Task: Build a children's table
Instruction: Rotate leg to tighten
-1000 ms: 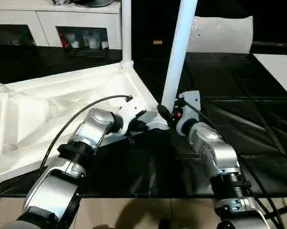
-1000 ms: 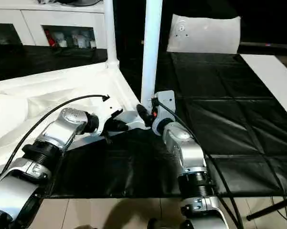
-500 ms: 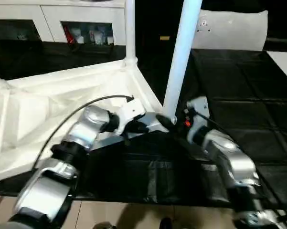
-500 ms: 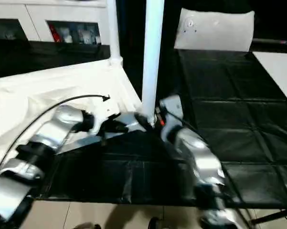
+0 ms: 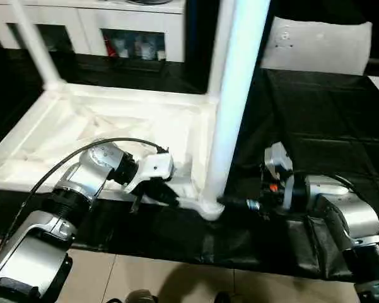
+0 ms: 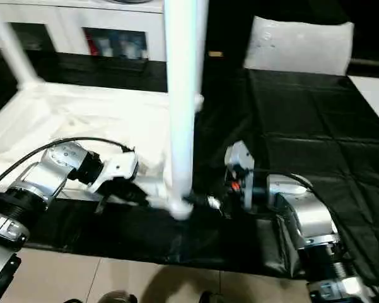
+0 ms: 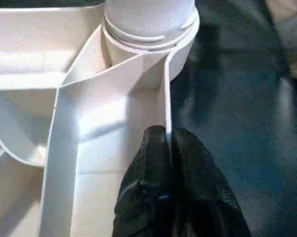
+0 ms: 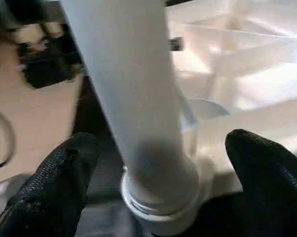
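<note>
The children's table (image 5: 113, 126) lies upside down on the black work table (image 5: 315, 113), legs pointing up. Its near corner leg (image 5: 233, 107) stands in its socket, right between the right gripper's (image 8: 158, 163) jaws, which are spread wide with a finger on each side and neither touching it. The left gripper (image 7: 169, 148) is closed, pinching the thin rim wall just beside that socket.

The leg may not be fully seated (the joint looks snug, but I can't confirm it). With the right jaws loose, a nudge could tip it. If the left pinch slips, the top could slide toward the work table's edge.
</note>
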Motion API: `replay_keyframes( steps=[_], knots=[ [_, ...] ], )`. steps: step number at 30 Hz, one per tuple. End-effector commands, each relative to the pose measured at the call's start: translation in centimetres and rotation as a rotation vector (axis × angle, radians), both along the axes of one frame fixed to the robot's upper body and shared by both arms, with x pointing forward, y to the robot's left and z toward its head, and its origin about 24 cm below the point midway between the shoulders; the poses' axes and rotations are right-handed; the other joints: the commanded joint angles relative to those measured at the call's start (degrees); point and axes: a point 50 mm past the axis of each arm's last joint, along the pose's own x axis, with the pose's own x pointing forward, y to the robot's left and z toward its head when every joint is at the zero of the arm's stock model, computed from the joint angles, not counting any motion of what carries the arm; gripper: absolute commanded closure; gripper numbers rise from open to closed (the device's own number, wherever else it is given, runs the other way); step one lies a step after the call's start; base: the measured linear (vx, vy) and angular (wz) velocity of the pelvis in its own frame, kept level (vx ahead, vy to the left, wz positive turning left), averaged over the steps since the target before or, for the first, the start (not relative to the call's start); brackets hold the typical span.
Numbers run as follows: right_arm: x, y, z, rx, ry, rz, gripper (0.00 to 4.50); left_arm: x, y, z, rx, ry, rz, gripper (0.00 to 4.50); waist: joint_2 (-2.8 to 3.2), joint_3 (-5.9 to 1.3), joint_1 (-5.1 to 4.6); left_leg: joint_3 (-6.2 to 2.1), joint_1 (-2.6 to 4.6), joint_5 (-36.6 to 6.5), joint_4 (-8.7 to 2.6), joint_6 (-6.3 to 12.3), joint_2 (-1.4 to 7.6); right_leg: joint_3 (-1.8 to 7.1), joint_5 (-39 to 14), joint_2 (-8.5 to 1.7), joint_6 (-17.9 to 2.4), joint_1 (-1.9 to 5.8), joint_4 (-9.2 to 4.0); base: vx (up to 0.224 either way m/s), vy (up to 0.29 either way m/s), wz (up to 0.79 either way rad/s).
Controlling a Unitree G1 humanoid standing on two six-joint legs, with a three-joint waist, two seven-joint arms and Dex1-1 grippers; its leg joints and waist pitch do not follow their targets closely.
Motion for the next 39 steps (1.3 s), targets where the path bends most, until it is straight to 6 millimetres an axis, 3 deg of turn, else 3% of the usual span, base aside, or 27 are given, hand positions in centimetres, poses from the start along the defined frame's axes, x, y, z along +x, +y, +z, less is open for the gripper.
replay_keyframes(
  steps=[1,2,4,7,10,16,20,25,29,31,34,37,39],
  knots=[
    [0.0,0.2,0.5,0.004,-0.001,0.056,0.29,-0.5,-0.8,0.0,0.029,0.011,-0.097,4.50,-0.30,-4.32,0.15,0.21,-0.52,-6.7,-3.60,4.50,2.17,3.48,-21.0,-3.94,-8.3,4.16,-4.01,0.000,0.000,0.00],
    [0.0,0.2,0.4,-0.002,0.011,0.086,0.29,-0.6,-1.0,0.0,0.038,0.010,-0.121,4.50,-0.76,-4.59,0.28,0.22,-0.55,-5.9,-3.53,4.52,2.28,3.52,-20.0,-3.96,-8.3,4.22,-3.79,0.000,0.000,0.00],
    [0.0,0.3,0.3,-0.010,0.026,0.121,0.55,-0.7,-1.1,0.0,0.049,0.009,-0.150,4.50,-0.48,-4.71,0.56,0.19,-0.59,-4.8,-3.44,4.72,2.34,3.55,-17.5,-3.94,-9.3,4.15,-3.33,0.000,0.000,0.00],
    [0.1,0.5,0.1,-0.024,0.029,0.151,0.71,-0.8,-1.4,0.0,0.059,0.008,-0.185,4.50,-0.58,-4.88,0.98,0.27,-0.56,-4.1,-3.29,4.77,2.35,3.65,-15.7,-4.00,-9.9,4.09,-3.05,0.000,0.000,0.00],
    [0.1,0.8,0.0,-0.031,0.038,0.182,1.04,-0.9,-1.6,0.0,0.064,0.007,-0.205,4.50,-0.62,-4.88,1.49,0.36,-0.53,-3.9,-3.27,4.63,2.29,3.65,-16.2,-3.93,-9.5,4.07,-3.10,0.000,0.000,0.00],
    [0.0,0.9,-0.2,-0.029,0.065,0.222,1.47,-0.9,-1.8,-0.1,0.065,0.000,-0.214,4.50,-0.83,-4.96,1.59,0.33,-0.66,-4.2,-3.22,4.26,2.21,3.54,-17.9,-3.95,-8.4,4.14,-3.21,0.000,0.000,0.00],
    [0.0,0.9,-0.3,-0.026,0.075,0.231,1.82,-0.9,-1.8,-0.2,0.064,0.000,-0.213,4.50,-0.95,-5.09,1.64,0.32,-0.71,-3.2,-3.12,4.30,2.23,3.62,-16.3,-3.87,-8.8,4.14,-2.87,0.000,0.000,0.00],
    [0.0,1.3,-0.1,0.027,0.105,0.211,2.34,-0.8,-1.6,-0.2,0.058,0.002,-0.194,4.50,-0.69,-5.10,1.75,0.30,-0.70,-3.5,-3.11,4.27,2.22,3.56,-16.3,-3.85,-8.8,4.17,-2.93,0.000,0.000,0.00],
    [-0.1,1.9,-0.2,0.065,0.113,0.142,2.44,-0.3,-2.0,-0.2,0.020,-0.012,-0.104,4.50,-0.79,-4.95,1.72,0.31,-0.67,-4.5,-3.17,3.46,2.15,3.53,-18.6,-3.87,-7.9,4.13,-3.29,0.000,0.000,0.00],
    [-0.1,2.3,-0.4,0.083,0.115,0.094,2.45,0.0,-2.2,-0.2,0.005,-0.017,-0.046,4.50,-0.86,-4.64,1.74,0.36,-0.50,-5.9,-3.29,2.99,1.96,3.43,-22.6,-3.91,-6.4,4.00,-3.92,0.000,0.000,0.00],
    [0.6,3.6,-1.3,0.079,0.093,-0.112,2.47,1.0,-3.2,-0.3,-0.059,-0.024,0.138,4.50,-0.86,-3.92,0.98,0.24,0.13,-10.2,-3.25,1.00,1.09,2.51,-35.1,-3.96,-1.4,3.56,-6.02,0.000,0.000,0.00],
    [1.1,4.2,-2.0,0.052,0.088,-0.235,2.51,1.6,-4.0,-0.2,-0.103,-0.023,0.236,4.50,-0.87,-3.83,-0.01,-0.04,-0.01,-11.7,-3.20,0.40,0.82,1.52,-38.8,-3.75,1.8,3.73,-7.09,0.000,0.000,0.00],
    [1.4,4.9,-2.4,0.028,0.089,-0.331,2.51,2.0,-4.6,-0.3,-0.120,-0.033,0.313,4.50,-0.28,-3.82,-1.30,-0.54,0.19,-14.2,-3.47,0.73,1.21,0.73,-37.5,-3.77,2.1,3.92,-7.66,0.000,0.000,0.00]
  ],
)
